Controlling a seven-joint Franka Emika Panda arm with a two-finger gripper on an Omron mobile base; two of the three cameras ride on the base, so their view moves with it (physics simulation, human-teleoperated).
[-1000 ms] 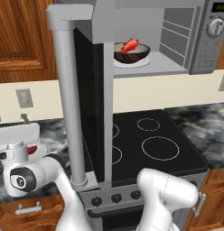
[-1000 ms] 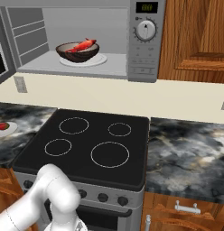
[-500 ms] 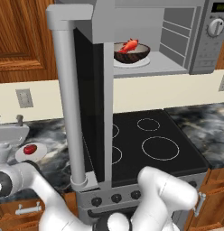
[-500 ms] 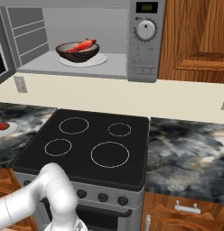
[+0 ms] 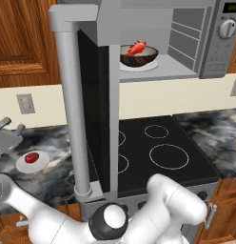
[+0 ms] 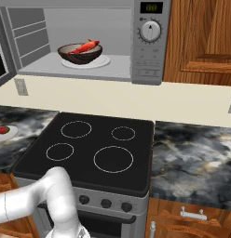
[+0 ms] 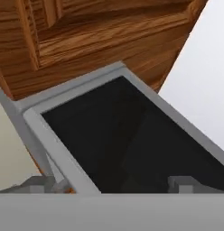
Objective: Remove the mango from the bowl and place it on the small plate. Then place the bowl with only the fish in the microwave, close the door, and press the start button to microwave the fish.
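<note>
The microwave (image 6: 147, 46) stands open, and its door (image 5: 96, 109) is swung out toward me, with the handle bar (image 5: 72, 105) upright. On the turntable inside rests the brown bowl (image 5: 139, 56) (image 6: 80, 53), holding just the orange-red fish (image 5: 137, 47) (image 6: 85, 46). The dark red mango (image 5: 30, 157) (image 6: 2, 130) lies on the small plate (image 5: 41, 162) (image 6: 9, 134) on the counter at the left. In the hand view my gripper (image 7: 114, 185) is open and holds nothing. It points at the door's dark glass (image 7: 132, 140) from close by, with the grey frame (image 7: 50, 140) running past the left fingertip.
A black stovetop (image 6: 89, 148) lies under the microwave, with marble counter (image 6: 196, 158) on both sides. Wooden cabinets (image 6: 201, 42) flank the microwave. My gripper is at the far left. My arm (image 5: 153, 214) bends low in front of the stove.
My hand has moved to the left edge of the left base view, uncovering the mango on its plate. Bowl, fish and door have not moved.
</note>
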